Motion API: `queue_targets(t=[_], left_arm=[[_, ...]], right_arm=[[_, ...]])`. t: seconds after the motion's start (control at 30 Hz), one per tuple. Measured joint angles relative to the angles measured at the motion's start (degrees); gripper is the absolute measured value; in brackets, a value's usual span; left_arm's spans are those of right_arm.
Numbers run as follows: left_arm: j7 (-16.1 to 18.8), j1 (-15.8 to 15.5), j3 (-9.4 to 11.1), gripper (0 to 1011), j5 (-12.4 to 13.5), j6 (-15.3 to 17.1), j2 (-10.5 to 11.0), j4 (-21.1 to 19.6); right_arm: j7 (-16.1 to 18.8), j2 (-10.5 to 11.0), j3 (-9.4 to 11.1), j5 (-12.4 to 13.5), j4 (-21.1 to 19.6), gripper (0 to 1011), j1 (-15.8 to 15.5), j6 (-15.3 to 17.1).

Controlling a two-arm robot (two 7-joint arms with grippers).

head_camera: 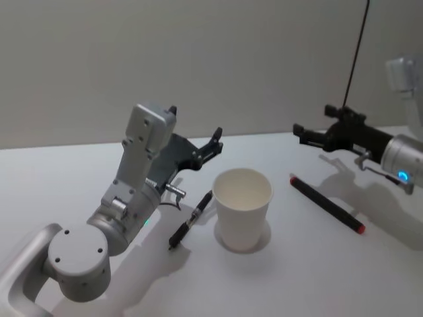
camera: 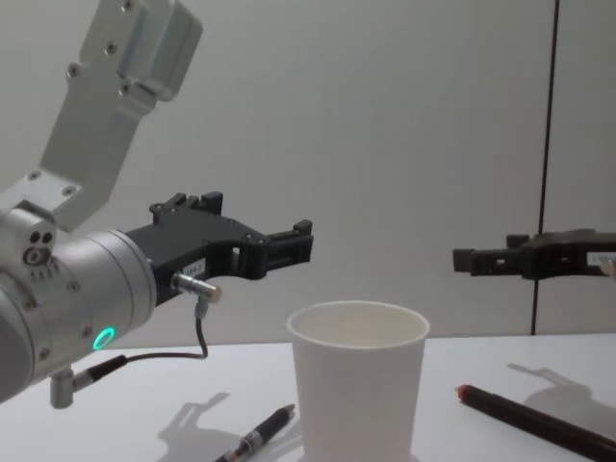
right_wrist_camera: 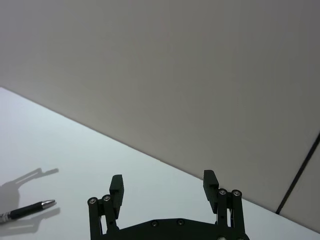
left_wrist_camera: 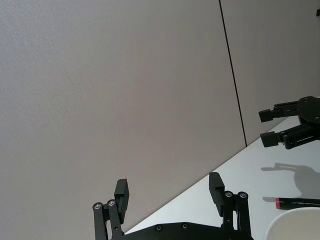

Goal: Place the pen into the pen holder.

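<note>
Pens lie flat on the white table (head_camera: 297, 281), one on each side of the plain white paper cup (head_camera: 242, 208). A slim black pen with a silver tip (head_camera: 190, 221) lies just left of it, and a thick black pen with red ends (head_camera: 327, 205) lies to its right. Both pincers hang up in the air, fingers spread wide and holding nothing. The left pincer (head_camera: 215, 144) is left of the cup and farther back, and the right pincer (head_camera: 299, 134) is off to the far right. The near table is bare. In the chest view the thick pen is cut off at the edge.

The chest view's bottom edge is cutting off the pen holder (camera: 358, 385) at its base, and the lower-right corner is clipping the red-tipped pen (camera: 529, 416).
</note>
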Motion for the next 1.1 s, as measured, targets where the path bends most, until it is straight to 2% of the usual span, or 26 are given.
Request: queue_targets(t=[0.23, 0.37, 0.5, 0.73, 1.1], left_arm=[[0.0, 0.0, 0.0, 1001, 0.0, 0.0, 0.0, 0.0], [0.0, 0.0, 0.0, 1001, 0.0, 0.0, 0.0, 0.0], [0.0, 0.0, 0.0, 1001, 0.0, 0.0, 0.0, 0.0], [0.0, 0.0, 0.0, 1001, 0.0, 0.0, 0.0, 0.0], [0.01, 0.0, 0.0, 1001, 0.0, 0.0, 0.0, 0.0]], right_arm=[[5.65, -0.19, -0.44, -3.61, 3.95, 1001, 4.6, 4.53], [7.14, -0.08, -0.76, -5.67, 4.36, 1001, 5.9, 6.52], [7.35, 0.22, -1.31, -8.36, 3.1, 1001, 6.23, 9.28], [4.49, 0.49, -2.03, -10.84, -0.36, 1001, 5.12, 12.96], [-4.49, -0.27, -3.66, -12.17, -4.32, 1001, 2.04, 16.34]])
